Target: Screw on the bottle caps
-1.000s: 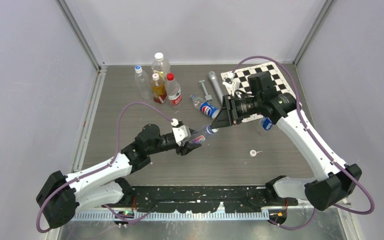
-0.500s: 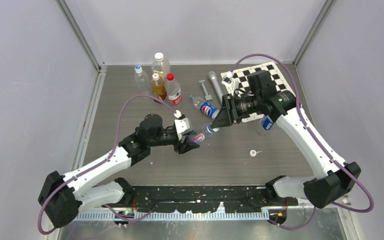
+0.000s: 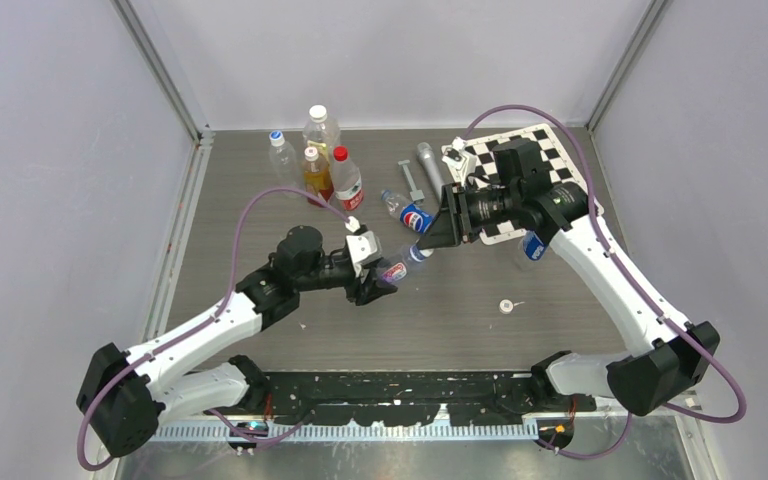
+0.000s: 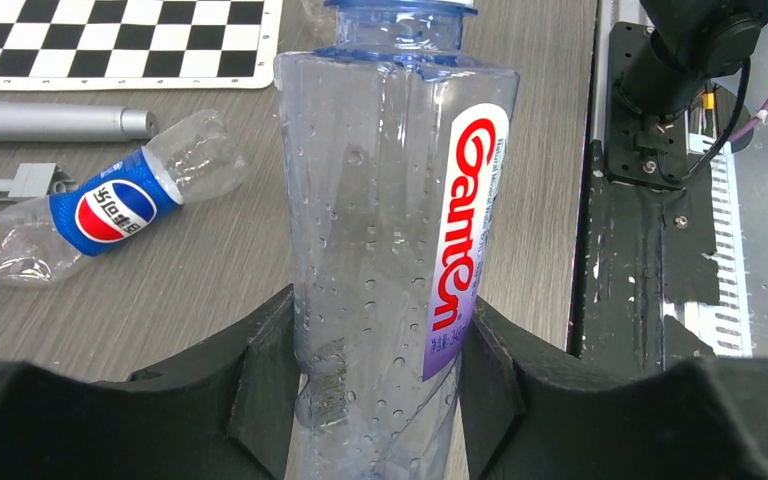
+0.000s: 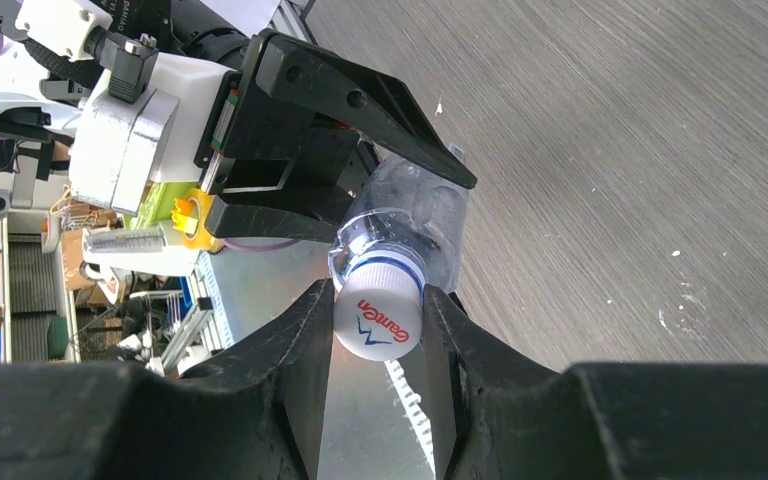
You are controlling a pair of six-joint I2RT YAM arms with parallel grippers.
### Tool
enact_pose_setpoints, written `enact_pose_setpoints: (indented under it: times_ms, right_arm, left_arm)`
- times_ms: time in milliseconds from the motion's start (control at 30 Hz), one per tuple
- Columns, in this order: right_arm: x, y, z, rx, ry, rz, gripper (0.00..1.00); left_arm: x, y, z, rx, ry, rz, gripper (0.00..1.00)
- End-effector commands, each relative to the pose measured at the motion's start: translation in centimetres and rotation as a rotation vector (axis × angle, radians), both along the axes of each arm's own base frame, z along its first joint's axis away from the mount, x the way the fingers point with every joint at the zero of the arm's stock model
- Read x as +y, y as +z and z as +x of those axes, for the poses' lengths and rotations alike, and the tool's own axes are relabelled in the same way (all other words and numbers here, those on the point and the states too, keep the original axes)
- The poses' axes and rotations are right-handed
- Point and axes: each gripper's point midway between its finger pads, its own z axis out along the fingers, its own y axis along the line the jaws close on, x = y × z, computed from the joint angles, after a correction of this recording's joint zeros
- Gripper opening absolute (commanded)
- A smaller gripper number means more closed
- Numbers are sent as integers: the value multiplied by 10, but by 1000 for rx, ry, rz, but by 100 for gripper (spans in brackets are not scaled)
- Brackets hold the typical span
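Note:
My left gripper (image 4: 375, 370) is shut on the lower body of a clear Ganten bottle (image 4: 380, 200), held off the table at mid-scene (image 3: 397, 270). A white cap (image 5: 378, 315) sits on that bottle's blue-ringed neck, and my right gripper (image 5: 378, 330) is shut on the cap's sides. The two grippers meet nose to nose (image 3: 422, 252). A Pepsi-labelled bottle (image 3: 410, 214) lies on its side just behind them. Another blue-labelled bottle (image 3: 532, 247) shows partly under my right arm. A loose white cap (image 3: 506, 306) lies on the table to the right.
Several upright bottles stand at the back left, among them an amber one (image 3: 317, 175) and a red-capped one (image 3: 347, 182). A grey cylinder (image 3: 430, 168) and a checkerboard sheet (image 3: 550, 150) lie at the back right. Cage walls close in both sides.
The left wrist has turned the held bottle slightly. The right gripper has followed, still on the cap.

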Motion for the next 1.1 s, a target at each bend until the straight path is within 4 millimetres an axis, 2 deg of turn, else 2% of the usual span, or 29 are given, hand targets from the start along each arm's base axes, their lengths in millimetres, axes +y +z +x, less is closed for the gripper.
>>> enact_pose_setpoints:
  times_ms: [0,133,367,600,1067]
  right_arm:
    - [8,3,-4,-8,38,33,1]
    - [7,2,-4,-18,43,30,1]
    - [4,4,7,-38,3,20,1]
    - [-1,17,16,-74,-44,58,1]
    - [0,28,14,-107,-33,98,1]
  left_arm:
    - [-6,37,13,-71,22,-92,0]
    - [-5,36,15,-52,21,-89,0]
    - [-4,34,17,-50,26,-96,0]
    - [0,33,19,-47,39,-94,0]
    - [-3,33,19,-38,18,-94,0]
